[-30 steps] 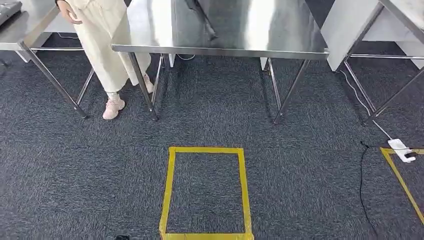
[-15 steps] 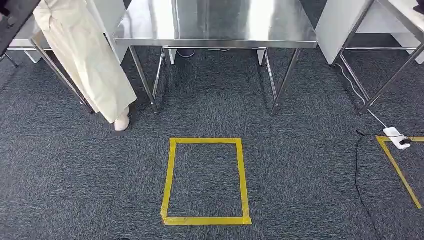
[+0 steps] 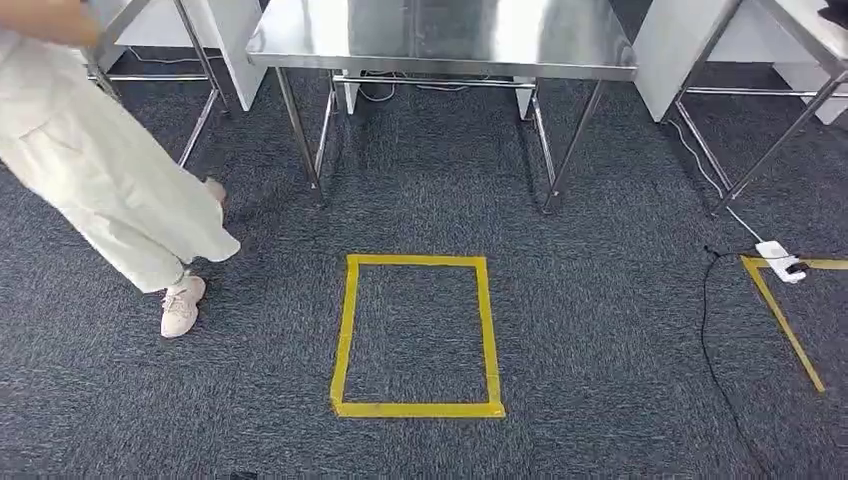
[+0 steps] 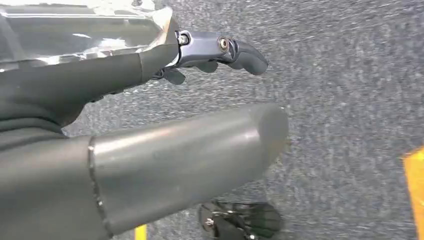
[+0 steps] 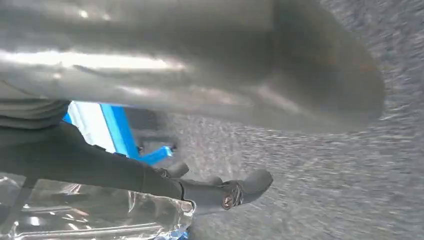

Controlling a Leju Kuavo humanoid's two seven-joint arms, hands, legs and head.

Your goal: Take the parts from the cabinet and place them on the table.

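The steel table (image 3: 440,40) stands ahead in the head view, and the part of its top that shows is bare. No cabinet or parts can be seen. My left hand (image 4: 100,75) hangs over the carpet with its dark fingers (image 4: 240,52) stretched out, the thick thumb (image 4: 200,155) apart and nothing between them. My right hand (image 5: 100,165) hangs the same way, fingers (image 5: 240,190) straight, thumb (image 5: 225,65) apart and nothing held. A glossy clear surface lies along the back of each hand.
A person in cream clothes (image 3: 100,190) walks at the left. A yellow tape rectangle (image 3: 345,330) marks the carpet in front of me. More steel tables (image 3: 770,140) stand at both sides. A white power strip (image 3: 780,262), a black cable (image 3: 705,330) and more tape (image 3: 780,315) lie at the right.
The whole head view has shifted, so the table and tape rectangle sit further off: the camera has moved. The person has walked from beside the table towards the left foreground.
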